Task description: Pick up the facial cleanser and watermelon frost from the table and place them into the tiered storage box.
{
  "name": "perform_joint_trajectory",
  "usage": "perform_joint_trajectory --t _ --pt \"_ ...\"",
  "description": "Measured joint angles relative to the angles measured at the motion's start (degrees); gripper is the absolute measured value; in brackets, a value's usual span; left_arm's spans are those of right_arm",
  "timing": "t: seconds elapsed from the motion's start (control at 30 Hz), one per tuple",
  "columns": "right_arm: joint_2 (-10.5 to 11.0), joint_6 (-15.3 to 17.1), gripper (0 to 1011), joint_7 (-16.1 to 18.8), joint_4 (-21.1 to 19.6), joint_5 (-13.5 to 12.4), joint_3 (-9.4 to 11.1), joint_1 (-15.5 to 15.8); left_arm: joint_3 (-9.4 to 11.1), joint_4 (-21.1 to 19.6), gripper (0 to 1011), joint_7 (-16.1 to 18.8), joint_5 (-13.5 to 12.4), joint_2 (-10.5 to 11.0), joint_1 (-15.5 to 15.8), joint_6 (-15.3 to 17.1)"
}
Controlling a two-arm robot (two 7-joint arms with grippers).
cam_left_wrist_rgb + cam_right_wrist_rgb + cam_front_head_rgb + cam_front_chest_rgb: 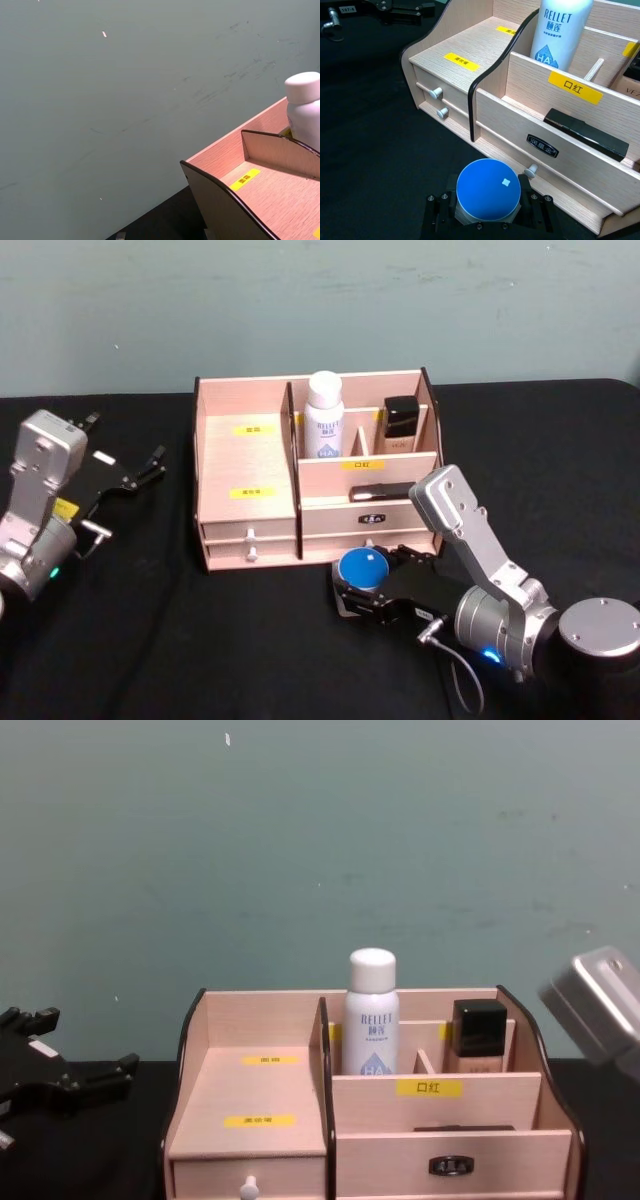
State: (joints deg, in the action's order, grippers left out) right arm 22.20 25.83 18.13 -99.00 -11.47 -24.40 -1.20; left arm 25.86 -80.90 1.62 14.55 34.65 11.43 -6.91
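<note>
Black table: cleanser bottle [323, 412] in tiered storage box [247, 470], done; blue-lidded jar [487, 189] pending, clenched in right gripper [362, 578] just short of box; left gripper [130, 478] parked well left.

Blue-lidded jar [488, 189], clamped in the right pincer [487, 206]: lid on show, body almost wholly hidden beneath it. White bottle [371, 1010]: lower part hidden behind a divider of the tiered storage box [250, 1020]; cut by the frame edge in the left wrist view. Dark flat item [463, 1128]: mostly behind the front wall in the chest view. Box base cut by that view's lower edge, left pincer [148, 466] by its left edge. Yellow labels [254, 429]: print illegible in the head view
</note>
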Motion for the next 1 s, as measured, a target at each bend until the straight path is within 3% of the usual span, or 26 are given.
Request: perform_joint_trajectory --t 0.2,0.53,0.77,1.0 --pt "0.1 -0.7 729 0.7 -0.7 -0.2 0.8 0.4 0.0 0.0 1009 0.0 0.0 0.0 0.0 0.0" --pt "0.9 -1.6 729 2.3 -5.7 -1.0 1.1 0.4 0.0 0.0 1010 0.0 0.0 0.0 0.0 0.0" --pt "0.3 -1.9 729 3.2 -7.6 -1.5 -0.2 -2.1 0.0 0.0 1010 0.0 0.0 0.0 0.0 0.0" --pt "-1.8 -2.0 729 3.7 -5.8 -0.9 -3.2 -7.3 0.0 0.0 1009 0.0 0.0 0.0 0.0 0.0"
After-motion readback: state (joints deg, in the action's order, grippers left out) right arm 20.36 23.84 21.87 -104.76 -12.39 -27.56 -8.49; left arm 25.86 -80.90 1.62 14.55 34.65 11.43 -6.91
